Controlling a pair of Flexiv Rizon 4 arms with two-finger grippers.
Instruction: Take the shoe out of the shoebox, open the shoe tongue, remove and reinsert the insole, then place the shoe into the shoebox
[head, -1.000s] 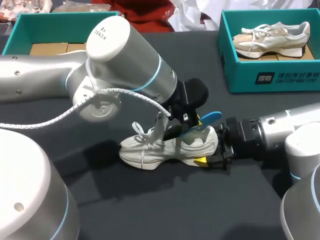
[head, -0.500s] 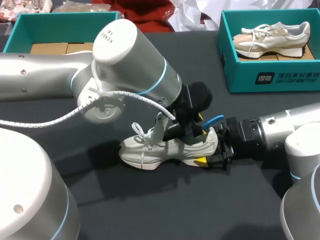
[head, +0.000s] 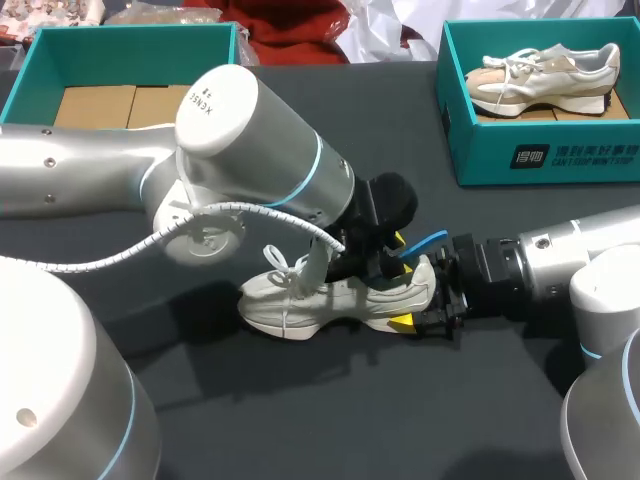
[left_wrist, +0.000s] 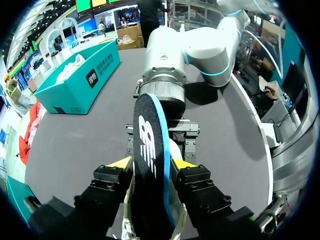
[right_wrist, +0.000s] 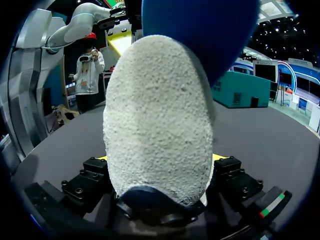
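Shoe: in the middle, toe to the left.
Left gripper: fingers clamped on blue insole.
Right gripper: fingers clamped on heel.
Tip: push insole in slowly, hold heel steady.

Left hand with insole blocks the shoe's opening; right hand blocks its heel. Bare bench lies near its toe; shoeboxes line the far edge.
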